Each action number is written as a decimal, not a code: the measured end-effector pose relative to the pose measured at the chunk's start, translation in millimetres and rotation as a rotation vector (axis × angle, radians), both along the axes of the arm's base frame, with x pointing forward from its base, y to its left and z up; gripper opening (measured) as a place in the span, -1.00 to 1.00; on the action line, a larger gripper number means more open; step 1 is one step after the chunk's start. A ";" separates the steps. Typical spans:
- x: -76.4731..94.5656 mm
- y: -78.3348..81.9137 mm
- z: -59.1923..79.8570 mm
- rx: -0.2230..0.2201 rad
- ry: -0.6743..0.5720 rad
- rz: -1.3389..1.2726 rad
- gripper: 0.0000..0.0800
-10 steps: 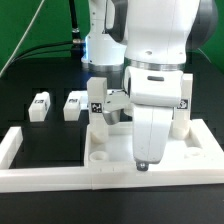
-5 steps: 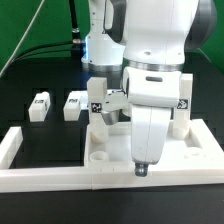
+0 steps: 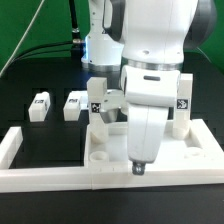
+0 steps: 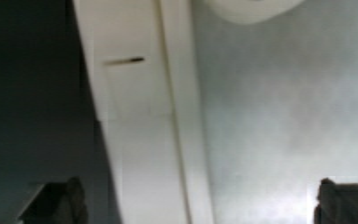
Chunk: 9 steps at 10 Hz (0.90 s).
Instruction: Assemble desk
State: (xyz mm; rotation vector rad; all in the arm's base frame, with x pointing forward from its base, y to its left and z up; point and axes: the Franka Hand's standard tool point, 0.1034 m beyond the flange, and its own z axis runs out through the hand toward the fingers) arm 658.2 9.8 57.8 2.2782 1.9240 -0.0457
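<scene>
Down at the front rim of the tabletop (image 3: pixel 112 148), the arm's jaws stand spread, with the raised rim (image 4: pixel 137 130) and the border frame's bar between them. One dark fingertip (image 4: pixel 59 200) hangs outside that rim, the other over the tray floor. The border frame (image 3: pixel 50 178) lies just beside this edge, leaving little room. Two legs (image 3: pixel 40 105) lie loose on the black counter (image 3: pixel 50 142), and two more (image 3: pixel 98 105) stand upright behind.

The arm (image 3: pixel 150 60) hides much of the tabletop (image 3: pixel 102 150) — pincer (image 4: pixel 202 205) blurred, edge-cropped.
</scene>
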 end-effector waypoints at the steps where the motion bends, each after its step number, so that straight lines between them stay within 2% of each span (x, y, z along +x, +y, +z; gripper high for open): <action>1: 0.2 -10.6 28.7 -0.008 0.012 -0.022 0.62; 2: 1.9 -22.5 47.1 -0.012 0.007 -0.049 0.62; 3: 4.5 -30.6 56.4 -0.013 -0.006 -0.080 0.62; 4: 6.1 -30.5 49.1 -0.010 -0.008 -0.131 0.62; 7: 5.7 -30.0 46.7 0.004 -0.034 -0.321 0.62; 8: 5.9 -34.5 48.0 0.005 -0.041 -0.359 0.62; 9: 0.2 -54.5 57.2 0.030 -0.037 -0.439 0.62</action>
